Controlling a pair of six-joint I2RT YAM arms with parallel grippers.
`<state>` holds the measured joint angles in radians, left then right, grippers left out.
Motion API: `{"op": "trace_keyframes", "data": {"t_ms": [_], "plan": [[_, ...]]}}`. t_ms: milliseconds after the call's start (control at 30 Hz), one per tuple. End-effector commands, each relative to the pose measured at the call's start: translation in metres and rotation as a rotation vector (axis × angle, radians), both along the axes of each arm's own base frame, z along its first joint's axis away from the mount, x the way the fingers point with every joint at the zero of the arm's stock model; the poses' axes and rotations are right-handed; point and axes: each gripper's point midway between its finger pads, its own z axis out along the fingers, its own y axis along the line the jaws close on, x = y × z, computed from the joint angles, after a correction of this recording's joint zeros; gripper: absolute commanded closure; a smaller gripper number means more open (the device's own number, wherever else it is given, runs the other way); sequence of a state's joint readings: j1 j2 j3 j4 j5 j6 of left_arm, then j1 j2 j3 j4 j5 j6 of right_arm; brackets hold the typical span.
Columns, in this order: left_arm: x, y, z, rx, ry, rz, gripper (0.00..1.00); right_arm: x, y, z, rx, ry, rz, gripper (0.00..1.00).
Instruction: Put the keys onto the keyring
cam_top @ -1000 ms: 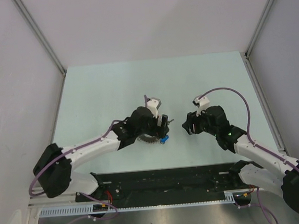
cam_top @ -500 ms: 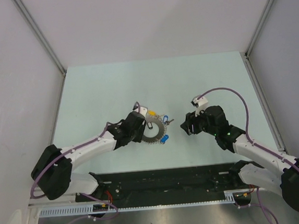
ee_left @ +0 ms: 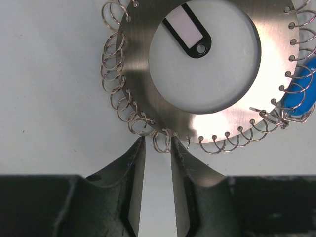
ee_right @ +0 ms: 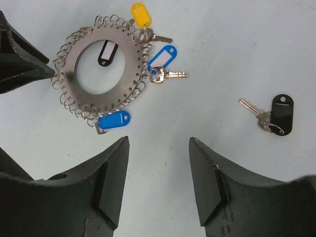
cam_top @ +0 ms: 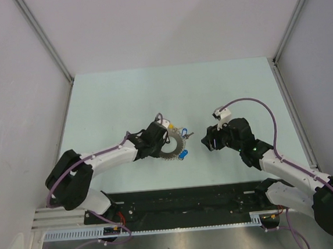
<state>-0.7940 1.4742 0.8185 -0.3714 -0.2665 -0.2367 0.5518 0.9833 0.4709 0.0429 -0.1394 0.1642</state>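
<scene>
Left hand (ee_left: 158, 141), fingers narrowly parted, straddles one wire loop on the near rim of the keyring (ee_left: 143, 74), which lies flat on the tabletop (ee_left: 49, 98). Right hand (ee_right: 159, 141) is about half open, well apart. The white label of the black key tag (ee_left: 185, 24) is blank.

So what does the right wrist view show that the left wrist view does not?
Only the right wrist view: a yellow-tagged key, a white-labelled blue-tagged key and a separate black-tagged key. Only the left wrist view: the left gripper open around a wire loop on the rim. Both: the flat grey metal ring, the black-framed tag in its hole, a blue tag.
</scene>
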Motion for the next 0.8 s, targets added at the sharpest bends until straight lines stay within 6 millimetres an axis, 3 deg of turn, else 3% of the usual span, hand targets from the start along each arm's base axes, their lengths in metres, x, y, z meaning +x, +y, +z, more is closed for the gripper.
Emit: {"op": "trace_keyframes", "data": {"t_ms": [0, 767], "plan": [[0.003, -0.010, 0.006, -0.007, 0.009, -0.044, 0.71, 0.004, 0.000, 0.008, 0.013, -0.043, 0.001, 0.44], [0.004, -0.007, -0.010, 0.046, 0.038, -0.041, 0.82, 0.002, 0.004, 0.003, 0.012, -0.026, 0.025, 0.44]]}}
